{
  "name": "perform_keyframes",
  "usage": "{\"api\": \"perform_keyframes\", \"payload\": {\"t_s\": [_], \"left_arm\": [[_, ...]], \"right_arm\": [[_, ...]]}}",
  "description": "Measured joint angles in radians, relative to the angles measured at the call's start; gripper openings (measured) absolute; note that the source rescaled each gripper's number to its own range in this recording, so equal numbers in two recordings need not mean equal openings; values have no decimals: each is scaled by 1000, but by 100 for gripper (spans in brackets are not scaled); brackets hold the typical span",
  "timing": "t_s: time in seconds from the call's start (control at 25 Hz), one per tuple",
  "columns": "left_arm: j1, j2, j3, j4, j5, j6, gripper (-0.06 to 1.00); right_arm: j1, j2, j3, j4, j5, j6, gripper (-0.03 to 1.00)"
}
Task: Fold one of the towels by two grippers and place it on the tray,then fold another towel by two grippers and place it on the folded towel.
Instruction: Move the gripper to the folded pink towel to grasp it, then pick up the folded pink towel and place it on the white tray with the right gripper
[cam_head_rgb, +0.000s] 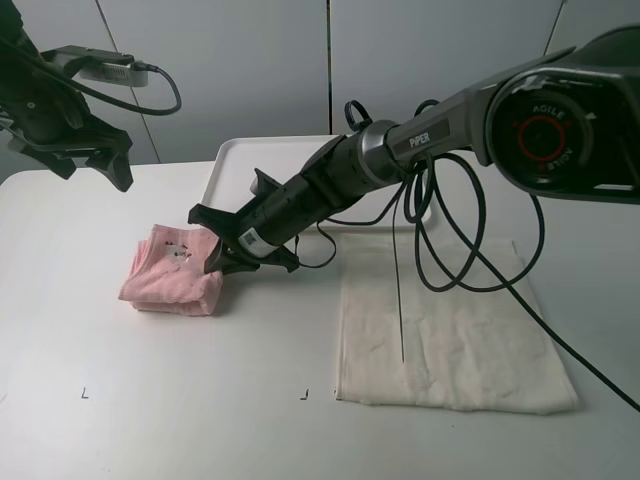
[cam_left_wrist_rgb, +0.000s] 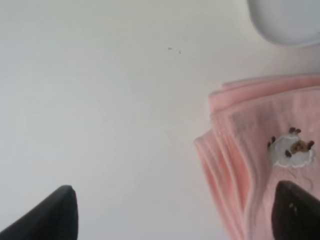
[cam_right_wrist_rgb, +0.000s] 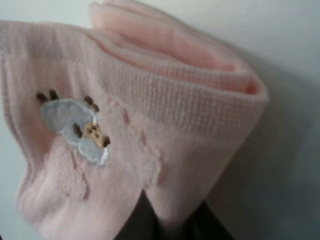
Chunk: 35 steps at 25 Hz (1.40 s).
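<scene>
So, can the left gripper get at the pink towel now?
Probably yes. The left gripper hangs open above the pink towel, near its edge, with nothing between them. The right gripper seems to hold only the opposite edge.

Lower left: bare table, free passage. Centre: right arm slants from the upper right to the pink towel, barring the tray front. Cables hang over the white towel. Upper left: left gripper hovers apart from the pink towel, with a free gap between.
</scene>
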Motion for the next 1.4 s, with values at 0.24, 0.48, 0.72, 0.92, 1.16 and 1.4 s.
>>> {"api": "perform_keyframes", "payload": {"t_s": [0.24, 0.48, 0.72, 0.92, 1.16, 1.4], "left_arm": [[0, 0, 0, 6, 4, 0, 99], [0, 0, 0, 8, 10, 0, 99], [0, 0, 0, 8, 23, 0, 99], [0, 0, 0, 8, 27, 0, 99], [0, 0, -1, 8, 31, 0, 99], [0, 0, -1, 8, 33, 0, 99]], "right_arm": [[0, -43, 0, 23, 0, -55, 4], [-81, -124, 0, 25, -62, -54, 4], [-232, -127, 0, 23, -138, -49, 4], [-300, -127, 0, -22, -238, -27, 4], [-302, -121, 0, -82, -270, 33, 9], [-302, -116, 0, -119, -273, 39, 91]]}}
